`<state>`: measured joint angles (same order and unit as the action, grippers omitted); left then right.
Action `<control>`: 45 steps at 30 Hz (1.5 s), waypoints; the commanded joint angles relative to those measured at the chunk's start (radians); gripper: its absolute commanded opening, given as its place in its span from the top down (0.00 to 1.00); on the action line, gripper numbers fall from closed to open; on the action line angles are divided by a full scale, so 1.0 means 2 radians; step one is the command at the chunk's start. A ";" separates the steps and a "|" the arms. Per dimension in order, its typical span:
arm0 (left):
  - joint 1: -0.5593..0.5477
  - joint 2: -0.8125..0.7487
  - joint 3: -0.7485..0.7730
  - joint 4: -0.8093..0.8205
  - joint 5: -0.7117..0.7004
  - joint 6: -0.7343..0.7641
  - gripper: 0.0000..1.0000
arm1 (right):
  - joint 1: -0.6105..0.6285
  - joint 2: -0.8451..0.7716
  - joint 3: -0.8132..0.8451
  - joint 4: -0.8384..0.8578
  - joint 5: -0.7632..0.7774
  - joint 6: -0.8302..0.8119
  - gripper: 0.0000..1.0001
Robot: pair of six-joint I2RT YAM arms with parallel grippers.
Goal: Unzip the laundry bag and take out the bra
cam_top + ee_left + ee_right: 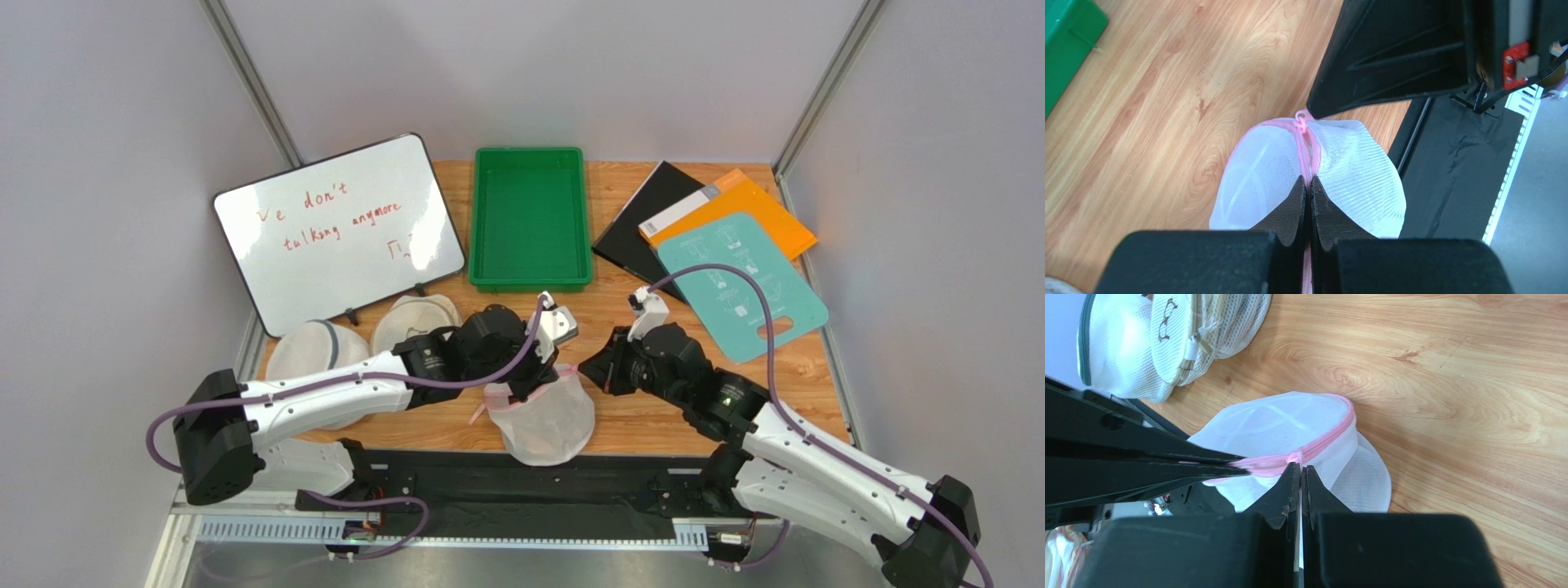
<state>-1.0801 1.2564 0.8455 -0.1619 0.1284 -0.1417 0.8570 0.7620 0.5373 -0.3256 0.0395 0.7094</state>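
The laundry bag (543, 420), white mesh with pink trim, is held at the table's near edge between both grippers. In the left wrist view the bag (1364, 177) hangs below my left gripper (1308, 184), which is shut on its pink zipper band. My right gripper (1300, 470) is shut with its tips at the pink zipper pull (1293, 457). That pull (1300, 120) also shows pinched at the right gripper's tip in the left wrist view. The zipper looks closed. The bra is hidden. In the top view the left gripper (530, 374) and right gripper (601, 368) sit over the bag's top.
Two white mesh bags (317, 349) (415, 321) lie at the left, below a whiteboard (337, 230). A green tray (530, 218) stands at the back centre. Black and orange folders and a teal board (736, 284) lie at the back right. A black mat (515, 478) lines the near edge.
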 commanded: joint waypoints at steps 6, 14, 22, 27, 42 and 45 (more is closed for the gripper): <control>-0.003 -0.051 -0.016 -0.036 -0.035 0.036 1.00 | -0.023 0.001 -0.013 -0.004 0.026 -0.010 1.00; -0.002 -0.081 -0.029 -0.065 -0.099 0.047 1.00 | -0.025 -0.007 0.000 -0.016 0.026 -0.013 1.00; -0.003 -0.087 -0.034 -0.077 -0.109 0.030 0.91 | -0.024 -0.013 0.007 -0.014 0.003 -0.013 1.00; -0.003 -0.081 -0.012 -0.062 -0.075 0.027 0.26 | -0.024 -0.012 0.006 -0.001 -0.013 -0.008 1.00; -0.018 0.014 0.054 -0.013 -0.020 0.018 0.19 | -0.010 -0.018 0.014 0.004 -0.034 -0.001 1.00; -0.021 0.028 0.052 -0.011 -0.017 0.015 0.20 | -0.009 -0.021 0.014 0.004 -0.034 -0.001 1.00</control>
<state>-1.1080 1.2861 0.9249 -0.2077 0.0711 -0.0929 0.8314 0.7422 0.5175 -0.3408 -0.0204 0.7074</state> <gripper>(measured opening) 0.811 0.005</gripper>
